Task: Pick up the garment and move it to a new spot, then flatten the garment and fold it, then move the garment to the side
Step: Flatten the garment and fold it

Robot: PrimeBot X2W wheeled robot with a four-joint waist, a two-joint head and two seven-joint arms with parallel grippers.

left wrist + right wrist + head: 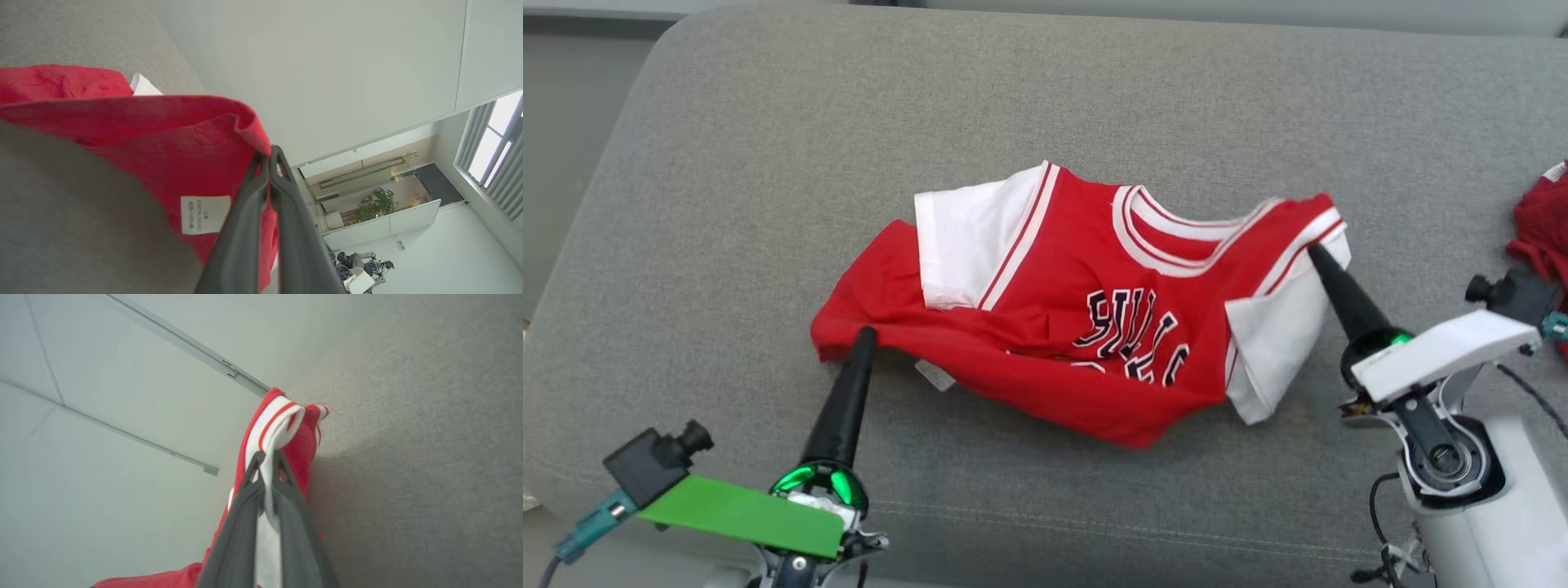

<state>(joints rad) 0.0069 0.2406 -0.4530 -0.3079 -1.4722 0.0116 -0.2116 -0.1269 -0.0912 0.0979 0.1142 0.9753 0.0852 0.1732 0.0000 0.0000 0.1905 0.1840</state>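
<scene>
Item: garment. Red jersey, white sleeves, red-and-white striped neck trim, dark lettering on chest. Lies crumpled, partly folded over itself, mid-way across the grey fabric surface. Neckline toward 1 o'clock. One white sleeve at 10 o'clock, the other at 4 o'clock. White care label exposed at 7 o'clock. Red corner at 8 o'clock pinched by left gripper. Striped shoulder at 2 o'clock pinched by right gripper.

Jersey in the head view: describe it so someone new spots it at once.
On the wide grey cushion, look at the middle: a crumpled red jersey with white sleeves and dark chest lettering. The left gripper pinches a red corner of it, the right gripper its striped sleeve edge. The other red cloth at the cushion's right edge lies apart, ungripped.
</scene>
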